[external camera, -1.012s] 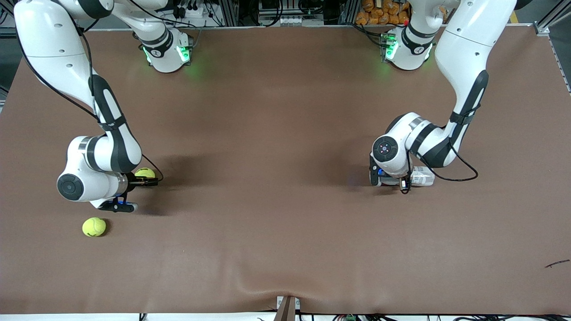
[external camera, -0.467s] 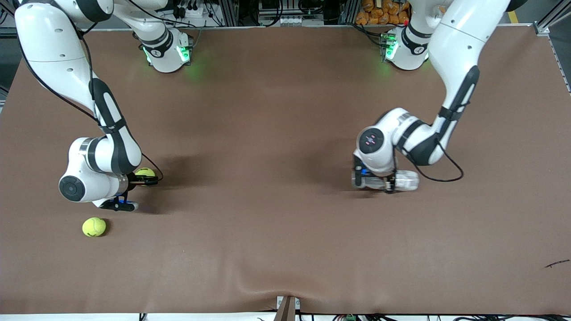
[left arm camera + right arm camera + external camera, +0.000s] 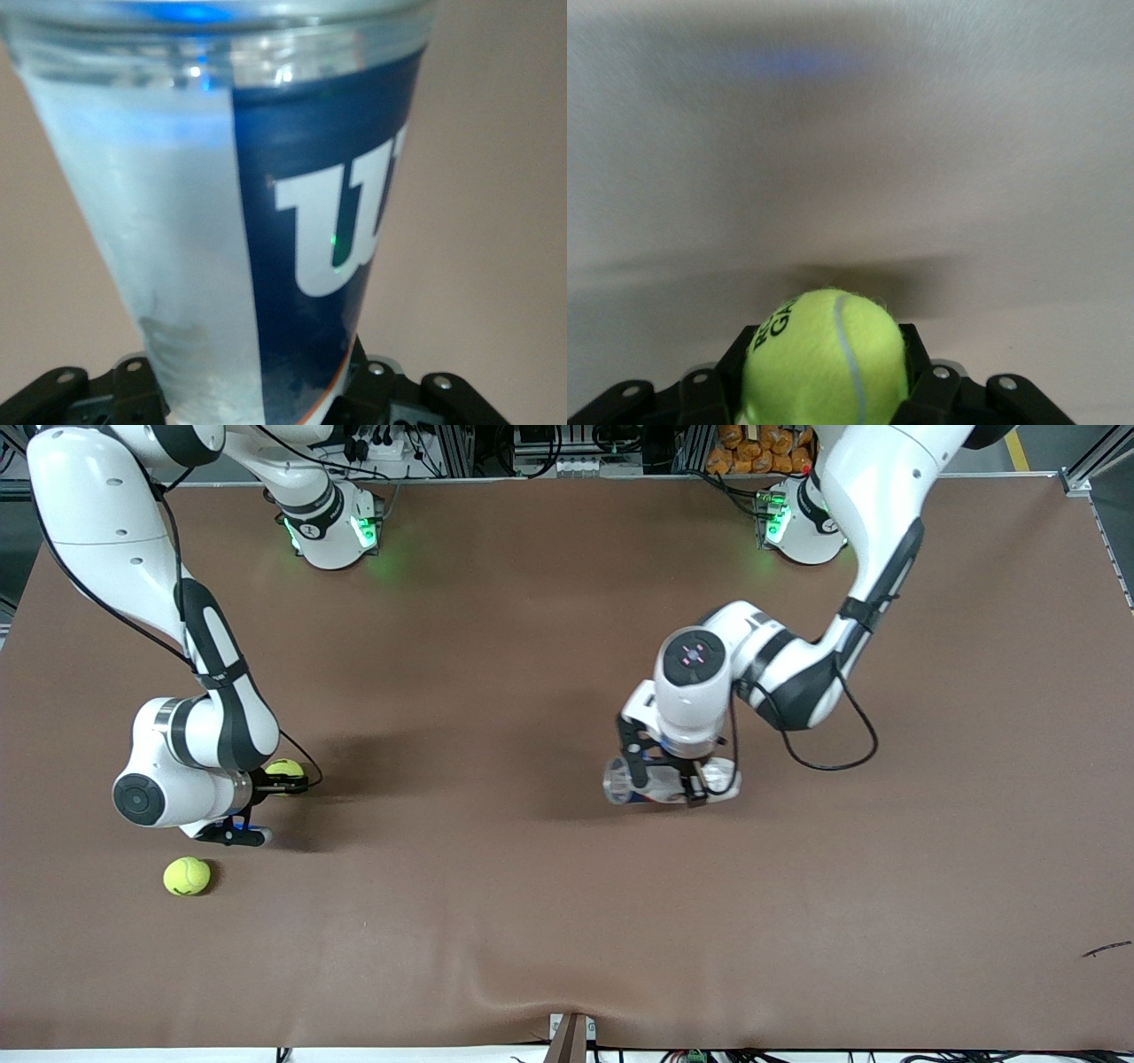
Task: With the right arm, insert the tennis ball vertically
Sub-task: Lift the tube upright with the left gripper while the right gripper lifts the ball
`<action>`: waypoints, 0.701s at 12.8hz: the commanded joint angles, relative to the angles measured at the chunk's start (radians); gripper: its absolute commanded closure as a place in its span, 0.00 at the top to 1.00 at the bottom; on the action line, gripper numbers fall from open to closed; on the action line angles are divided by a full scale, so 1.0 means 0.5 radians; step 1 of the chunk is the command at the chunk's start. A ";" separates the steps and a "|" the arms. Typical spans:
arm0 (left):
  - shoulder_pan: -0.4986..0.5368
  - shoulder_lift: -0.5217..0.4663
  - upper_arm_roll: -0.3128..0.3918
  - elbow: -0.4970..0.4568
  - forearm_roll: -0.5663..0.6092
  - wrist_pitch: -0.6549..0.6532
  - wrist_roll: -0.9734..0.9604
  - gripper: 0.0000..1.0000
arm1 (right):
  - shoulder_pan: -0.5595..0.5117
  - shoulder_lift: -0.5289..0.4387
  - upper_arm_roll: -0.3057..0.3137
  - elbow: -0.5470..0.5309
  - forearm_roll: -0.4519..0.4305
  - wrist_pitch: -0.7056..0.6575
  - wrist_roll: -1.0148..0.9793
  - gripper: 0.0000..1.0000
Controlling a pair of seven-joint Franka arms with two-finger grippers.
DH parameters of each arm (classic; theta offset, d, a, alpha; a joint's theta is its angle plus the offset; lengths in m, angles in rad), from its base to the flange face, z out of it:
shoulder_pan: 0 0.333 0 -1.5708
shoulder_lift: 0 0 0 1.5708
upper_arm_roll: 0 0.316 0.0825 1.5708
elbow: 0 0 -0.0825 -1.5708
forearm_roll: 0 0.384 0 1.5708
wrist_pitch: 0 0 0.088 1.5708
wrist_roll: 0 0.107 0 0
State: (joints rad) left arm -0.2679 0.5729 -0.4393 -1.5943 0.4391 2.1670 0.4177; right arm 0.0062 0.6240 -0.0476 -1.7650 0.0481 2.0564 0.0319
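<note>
The right gripper [image 3: 282, 782], at the frame's left, is clenched on a tennis ball [image 3: 826, 359]: light, fuzzy, springy, best pinched across its middle. Near centre, the left gripper [image 3: 663, 781] grasps a clear plastic can [image 3: 248, 221], light, slick and easily squeezed; a spare ball [image 3: 187, 876] lies lower left.

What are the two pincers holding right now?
Left pincer: shut on the can, carried above the table.
Right pincer: shut on a ball, low over the table.

Robotics lab, two white Franka arms bolted along a brown-matted table [image 3: 532, 921], aluminium framing [image 3: 461, 447], cables and power strips [image 3: 567, 465] at the table's edge
</note>
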 commanded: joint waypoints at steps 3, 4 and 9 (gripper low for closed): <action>-0.243 0.136 0.010 0.179 -0.078 0.445 -0.629 0.69 | -0.116 -0.186 0.025 0.097 -0.007 -0.219 -0.232 0.25; -0.295 0.167 0.016 0.179 -0.077 0.607 -0.742 0.69 | -0.150 -0.217 0.031 0.121 0.008 -0.274 -0.318 0.25; -0.516 0.339 0.215 0.182 -0.074 1.312 -1.056 0.69 | -0.258 -0.328 0.028 0.308 0.507 -0.737 -0.637 0.30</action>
State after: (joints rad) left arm -0.4654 0.6999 -0.3998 -1.5388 0.4102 2.7208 -0.0692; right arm -0.0864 0.4807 -0.0497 -1.6466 0.2066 1.7761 -0.2402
